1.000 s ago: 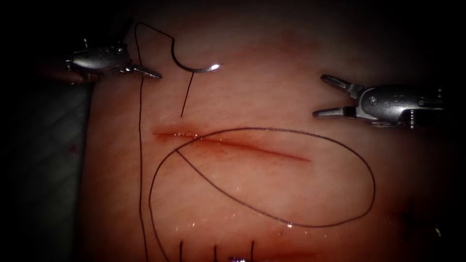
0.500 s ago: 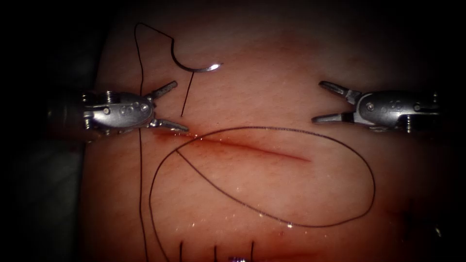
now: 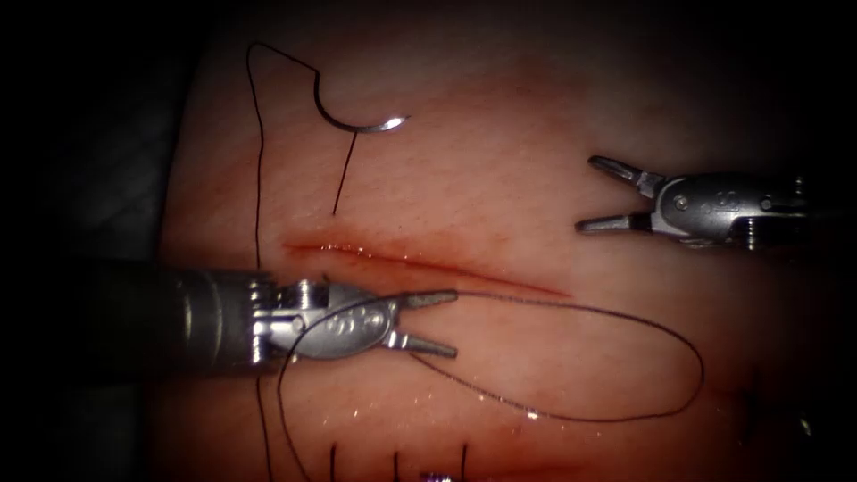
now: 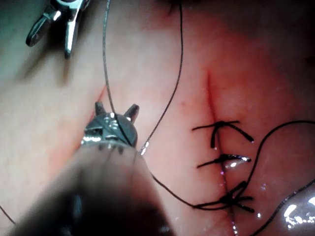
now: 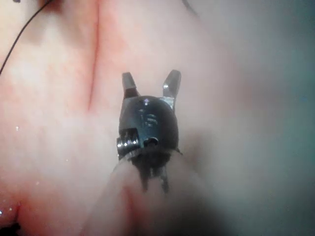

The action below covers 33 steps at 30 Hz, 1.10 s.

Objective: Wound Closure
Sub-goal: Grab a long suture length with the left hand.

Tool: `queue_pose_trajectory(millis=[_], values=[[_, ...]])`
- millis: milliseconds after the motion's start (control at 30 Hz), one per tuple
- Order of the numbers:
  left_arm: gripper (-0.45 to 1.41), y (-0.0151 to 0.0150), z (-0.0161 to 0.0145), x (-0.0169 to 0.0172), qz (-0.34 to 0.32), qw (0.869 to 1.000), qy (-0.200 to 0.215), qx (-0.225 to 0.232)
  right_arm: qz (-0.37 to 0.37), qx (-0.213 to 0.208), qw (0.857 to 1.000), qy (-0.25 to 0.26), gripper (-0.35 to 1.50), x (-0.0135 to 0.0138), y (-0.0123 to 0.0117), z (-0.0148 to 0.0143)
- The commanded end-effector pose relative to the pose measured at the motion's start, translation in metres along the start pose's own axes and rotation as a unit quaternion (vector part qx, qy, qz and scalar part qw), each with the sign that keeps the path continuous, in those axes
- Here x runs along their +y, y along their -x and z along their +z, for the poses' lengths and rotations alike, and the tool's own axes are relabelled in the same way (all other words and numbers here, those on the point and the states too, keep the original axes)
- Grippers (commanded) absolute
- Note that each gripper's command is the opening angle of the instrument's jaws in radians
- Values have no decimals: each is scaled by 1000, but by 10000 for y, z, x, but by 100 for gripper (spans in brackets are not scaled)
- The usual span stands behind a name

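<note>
The tissue has a slanting cut wet with red fluid. The curved needle lies free on the tissue above the cut's left end, held by neither tool and not in the tissue. Its dark thread runs down the left side and forms a wide loop below the cut. My left tool sits just below the cut with jaws open; the thread drapes over its body and nothing is gripped. My right tool hovers open and holds nothing at the right, above the cut's right end.
Several tied stitches close another cut near the lower edge of the endoscope view. A short loose thread end lies below the needle. Dark drape borders the tissue at the left.
My left tool came down from the upper left across the cut's left end, opened its jaws and advanced rightward below the cut, pushing the loop's upper strand down. The right tool barely moved.
</note>
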Motion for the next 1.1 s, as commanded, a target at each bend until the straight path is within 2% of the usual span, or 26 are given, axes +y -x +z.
queue_pose_trajectory(millis=[33, 100, 200, 267, 300, 367, 567, 700, 767, 967, 1100], values=[[17, 2, 7, 0, -4, 1000, -1, 1, 0, 1, 1000, -1, 146, -4, 3, 7], [17, -6, 9, 2, 2, 1000, 12, 14, -1, 0, 1000, -2, 146, -6, 5, 7], [19, -20, 8, 3, 6, 999, 8, 45, 0, 0, 1000, -2, 146, -8, 7, 7], [12, -23, 7, 4, 7, 999, 6, 51, -1, 0, 1000, -3, 146, -9, 8, 7], [-3, -34, 6, 7, 10, 998, 4, 63, 0, 0, 1000, -3, 146, -11, 11, 7], [-5, -38, 7, 9, 11, 998, 5, 65, 0, 0, 1000, -2, 146, -11, 12, 8], [-5, -50, 37, 25, 22, 998, 15, 48, 1, 1, 1000, -1, 146, -14, 14, 9], [-2, -50, 68, 35, 28, 999, 7, 15, 3, 1, 1000, -2, 146, -16, 15, 8], [7, -48, 79, 42, 34, 999, 8, -5, 2, 1, 1000, -3, 146, -17, 15, 8], [20, -43, 99, 62, 42, 998, 3, -55, 1, 0, 1000, -3, 146, -18, 17, 8], [20, -41, 108, 74, 45, 994, -1, -95, 1, 0, 1000, -2, 146, -18, 17, 9]])
